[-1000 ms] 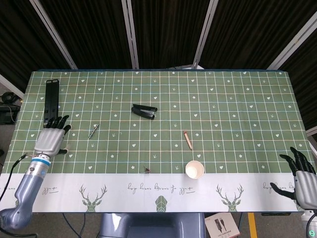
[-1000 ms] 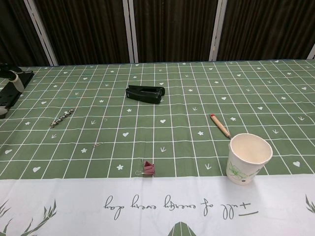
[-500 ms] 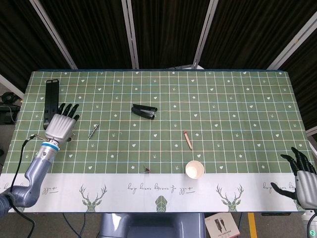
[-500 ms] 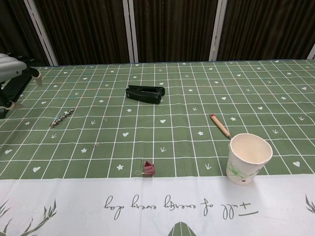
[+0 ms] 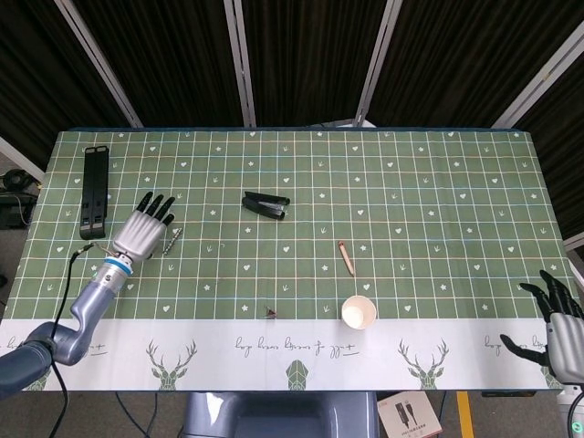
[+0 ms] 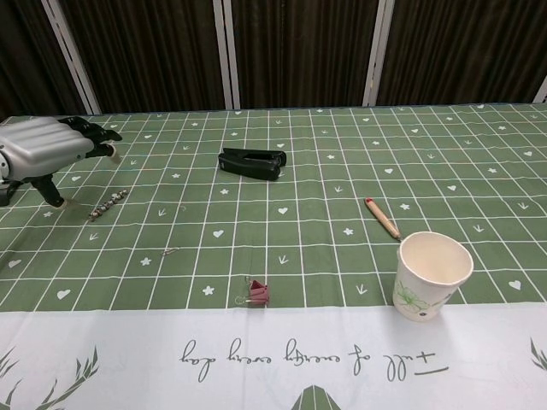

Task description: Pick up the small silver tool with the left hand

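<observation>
Nearest the robot's edge of the table (image 6: 479, 359) sits the white strip with its deer print, and just past it a small pink binder clip (image 6: 257, 293) and, off to the right, a paper cup (image 6: 432, 274) standing upright, with a brown pencil-like stick (image 6: 381, 217) lying just beyond it. None of that lies on the left hand's line.

Over on the left, here's the action: the left hand (image 5: 143, 232) hovers above the green cloth, palm down, fingers (image 5: 161, 206) spread apart and holding nothing. The small silver tool (image 5: 172, 240) lies flat on the table just beside that hand, on its right, close to the fingertips but not touching as far as either view shows. Its long axis runs on a diagonal, near end toward the robot's left, far end angled away to the right. In the chest view the tool (image 6: 108, 204) sits just below and right of the hand (image 6: 47, 149), so I'd judge a short shift right and a drop would bring the fingers over it.

The right hand (image 5: 558, 321) is far off at the table's right edge, fingers open, empty, well apart from everything.

Farther back, a black stapler (image 5: 265, 204) sits mid-table, well clear, and a long black bar (image 5: 94, 187) lies behind the left hand at the far left. Nothing stands between fingers and tool.
</observation>
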`<act>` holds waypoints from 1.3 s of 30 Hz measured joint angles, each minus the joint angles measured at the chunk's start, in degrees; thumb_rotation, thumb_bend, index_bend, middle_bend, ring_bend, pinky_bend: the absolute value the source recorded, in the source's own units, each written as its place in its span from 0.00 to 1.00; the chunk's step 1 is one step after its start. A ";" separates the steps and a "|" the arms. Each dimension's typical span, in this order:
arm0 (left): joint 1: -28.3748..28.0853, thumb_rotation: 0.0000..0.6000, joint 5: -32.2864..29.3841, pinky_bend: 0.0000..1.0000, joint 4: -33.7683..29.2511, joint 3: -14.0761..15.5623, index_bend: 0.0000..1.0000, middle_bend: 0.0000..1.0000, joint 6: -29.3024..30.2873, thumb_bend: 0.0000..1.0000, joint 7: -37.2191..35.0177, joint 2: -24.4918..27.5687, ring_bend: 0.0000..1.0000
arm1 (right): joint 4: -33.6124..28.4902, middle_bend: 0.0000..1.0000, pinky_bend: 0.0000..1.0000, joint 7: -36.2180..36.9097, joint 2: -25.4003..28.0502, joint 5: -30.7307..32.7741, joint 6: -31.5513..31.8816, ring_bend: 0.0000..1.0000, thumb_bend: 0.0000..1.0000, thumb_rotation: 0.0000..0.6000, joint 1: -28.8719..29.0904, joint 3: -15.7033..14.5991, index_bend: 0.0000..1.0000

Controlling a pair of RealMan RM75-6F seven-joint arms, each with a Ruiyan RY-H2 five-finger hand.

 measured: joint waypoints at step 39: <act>-1.20 1.00 3.43 0.01 11.84 1.46 0.15 0.00 0.11 0.12 -3.05 -7.36 0.00 | -0.02 0.01 0.16 0.38 -0.05 0.23 0.21 0.00 0.09 1.00 -0.02 0.43 0.20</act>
